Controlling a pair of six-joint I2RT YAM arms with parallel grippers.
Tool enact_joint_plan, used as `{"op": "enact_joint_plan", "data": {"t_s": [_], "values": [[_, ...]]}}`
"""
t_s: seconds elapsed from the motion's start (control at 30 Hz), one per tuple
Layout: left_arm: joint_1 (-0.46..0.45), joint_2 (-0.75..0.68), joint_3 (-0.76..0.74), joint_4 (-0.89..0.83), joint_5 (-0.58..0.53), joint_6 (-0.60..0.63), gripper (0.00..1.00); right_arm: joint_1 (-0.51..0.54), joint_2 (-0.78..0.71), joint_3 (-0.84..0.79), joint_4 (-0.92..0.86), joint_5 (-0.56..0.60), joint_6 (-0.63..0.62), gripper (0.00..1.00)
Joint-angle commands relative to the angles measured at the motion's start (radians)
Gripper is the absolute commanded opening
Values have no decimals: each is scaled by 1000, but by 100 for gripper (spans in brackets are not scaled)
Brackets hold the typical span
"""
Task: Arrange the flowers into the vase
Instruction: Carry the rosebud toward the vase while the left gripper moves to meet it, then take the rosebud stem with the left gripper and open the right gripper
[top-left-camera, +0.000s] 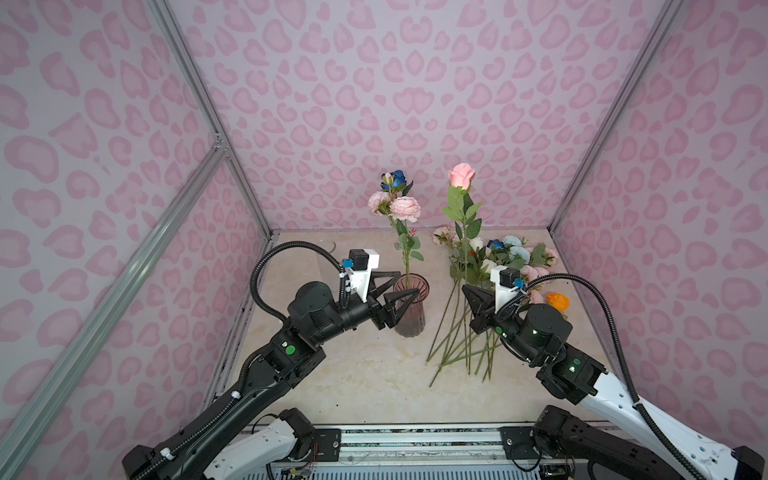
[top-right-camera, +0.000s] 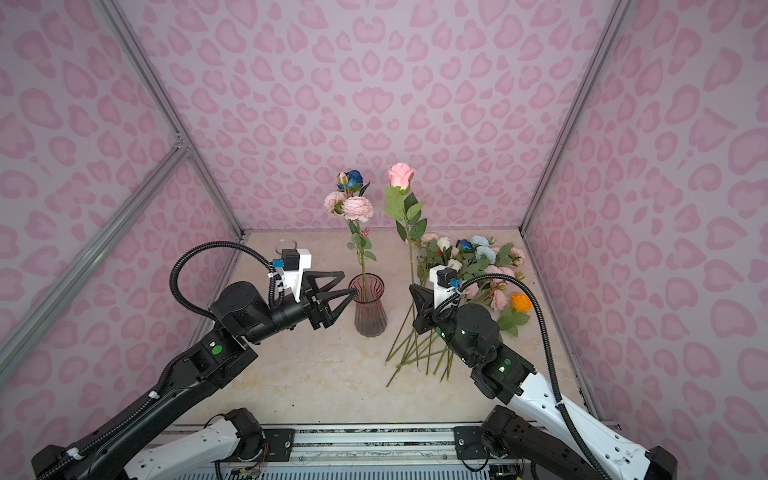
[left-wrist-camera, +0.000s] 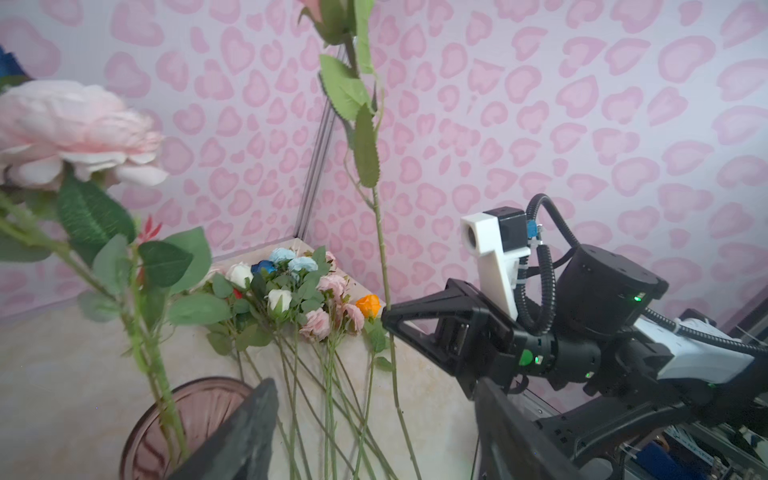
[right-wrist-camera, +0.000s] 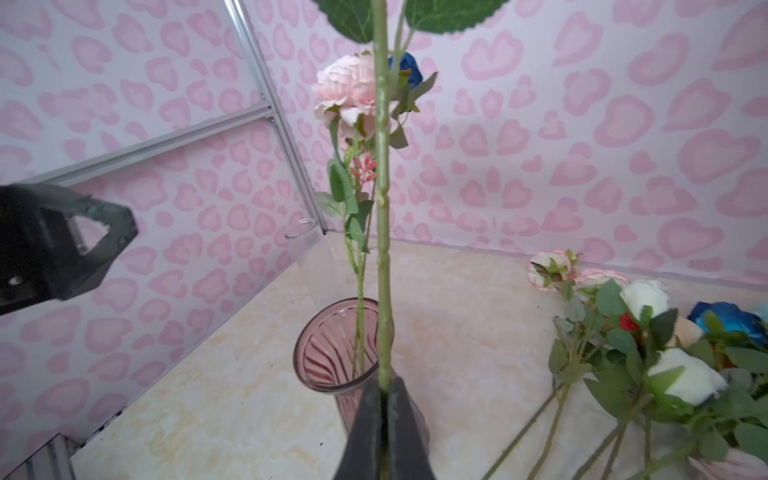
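The right gripper pinches the pink rose upright, just beside the vase. Its long stem tail could knock the rim, or its leaves could snag the peony standing inside. The left gripper is spread in the air near the vase, clear of the rim. The other flowers lie beyond, and the rose's stem end is lost among them.

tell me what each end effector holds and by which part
The right end effector is shut on the pink rose, gripping its bare stem below the leaves. The left end effector, open by the vase, holds nothing.
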Motion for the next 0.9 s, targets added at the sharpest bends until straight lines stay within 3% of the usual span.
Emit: {"op": "enact_joint_plan", "data": {"t_s": [0.0, 0.13, 0.37, 0.53, 0.63, 0.67, 0.8, 0.87], "values": [[-46, 94, 64, 52, 43, 49, 66, 66, -6, -14, 103, 5, -18, 1], [-84, 208, 142, 92, 70, 36, 61, 153, 4, -17, 152, 43, -22, 1], [-90, 268, 149, 155, 47, 1, 58, 212, 34, -19, 206, 61, -29, 1], [-90, 288, 164, 163, 41, -15, 22, 214, 53, -19, 225, 58, -24, 1], [-90, 294, 169, 163, 38, -25, 8, 213, 56, -22, 235, 60, -24, 2], [-89, 295, 168, 164, 32, -27, 5, 214, 58, -22, 237, 63, -21, 4], [-90, 288, 177, 153, -4, -11, 4, 215, 58, -19, 233, 62, -10, 39], [-89, 281, 204, 115, -40, 33, 4, 214, 41, -20, 215, 76, -13, 49]]}}
